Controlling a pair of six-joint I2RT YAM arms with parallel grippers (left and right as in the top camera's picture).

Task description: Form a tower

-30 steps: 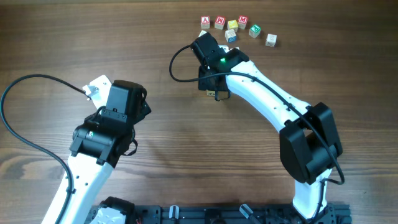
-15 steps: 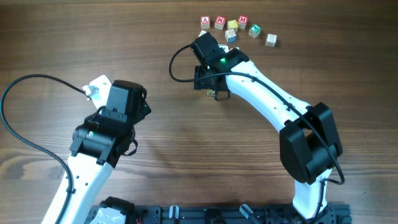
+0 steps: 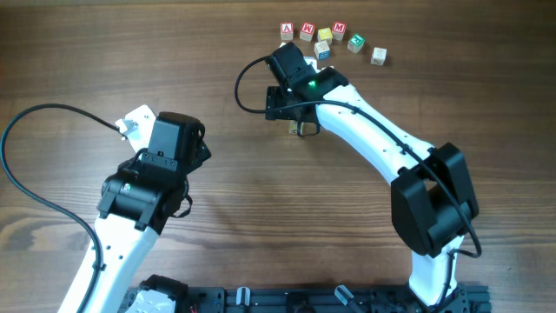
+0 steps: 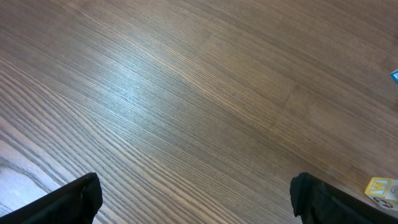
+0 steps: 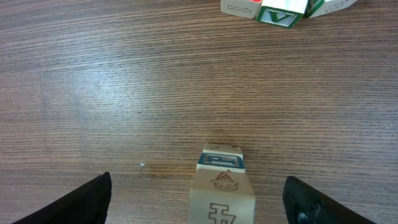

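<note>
The right claw [image 5: 199, 198] is open. In its wrist view the two fingers sit in the lower left and lower right corners of the frame, with the tower [image 5: 222, 190] between them and clear of both. That wide spread looks like deliberate clearance: the stack bears its own weight, and neither finger is close enough to nudge it.

The table [image 3: 217, 52] is bare brown wood across most of the overhead view, so the stack has a flat, uncluttered footing. The right arm [image 3: 373, 139] reaches from the lower right up to upper centre, which puts its claw over the building spot. The left arm [image 3: 143, 187] is folded at the lower left, well apart from the work. The left claw [image 4: 199, 202] is also open and holds nothing, with only wood grain between its fingers, so it seems parked out of the way.

The tower stands upright at bottom centre of the right wrist view. It shows a blue-bordered side face and pale sides with faint marks. At least two cubes can be counted, but the base is cut off by the frame edge. In the overhead view it is a small pale spot just below the right claw.

The loose cubes [image 3: 326, 35] lie in a ragged row at top centre of the overhead view, near the tower but apart from it. They probably serve as the supply for further layers.
</note>
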